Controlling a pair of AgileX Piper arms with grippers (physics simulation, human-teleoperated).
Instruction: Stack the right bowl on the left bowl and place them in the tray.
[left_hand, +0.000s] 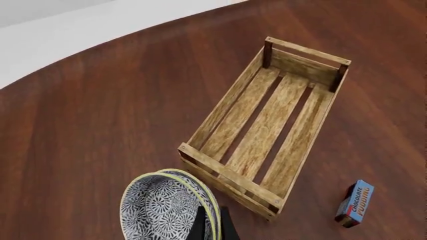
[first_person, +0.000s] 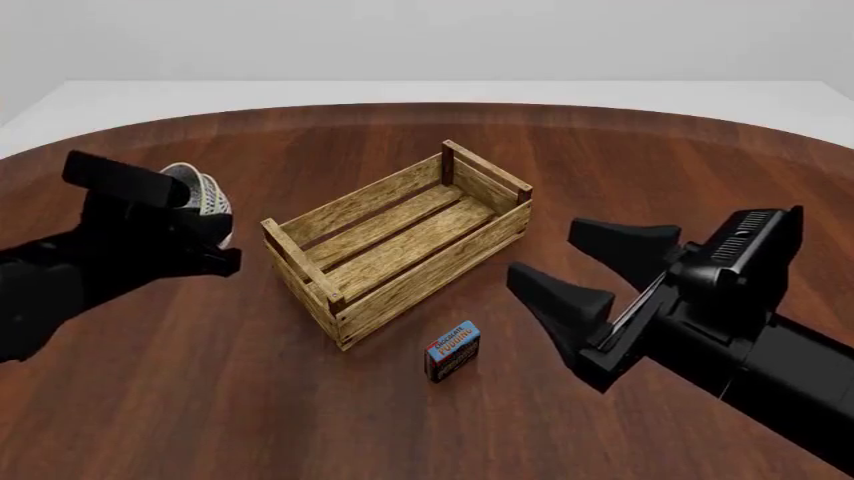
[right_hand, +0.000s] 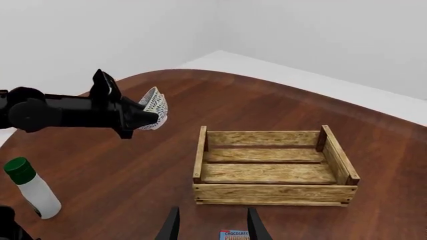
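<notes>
The two patterned bowls are nested and held tilted above the table, to the left of the tray. In the left wrist view the inner bowl (left_hand: 160, 207) faces me, and only the rim of the outer bowl (left_hand: 202, 186) shows behind it. My left gripper (left_hand: 212, 222) is shut on their rims; the stack (first_person: 200, 194) (right_hand: 155, 106) hangs from it in the other views too. The wooden tray (left_hand: 227, 176) (first_person: 400, 285) (right_hand: 267, 193) stands empty at mid-table. My right gripper (first_person: 577, 268) (right_hand: 212, 225) is open, low and right of the tray, holding nothing.
A small blue-and-red box (first_person: 451, 350) (left_hand: 355, 202) lies just in front of the tray, between it and my right gripper. A white bottle with a green cap (right_hand: 30, 187) stands on the left side of the table. The table's curved far edge lies beyond the tray.
</notes>
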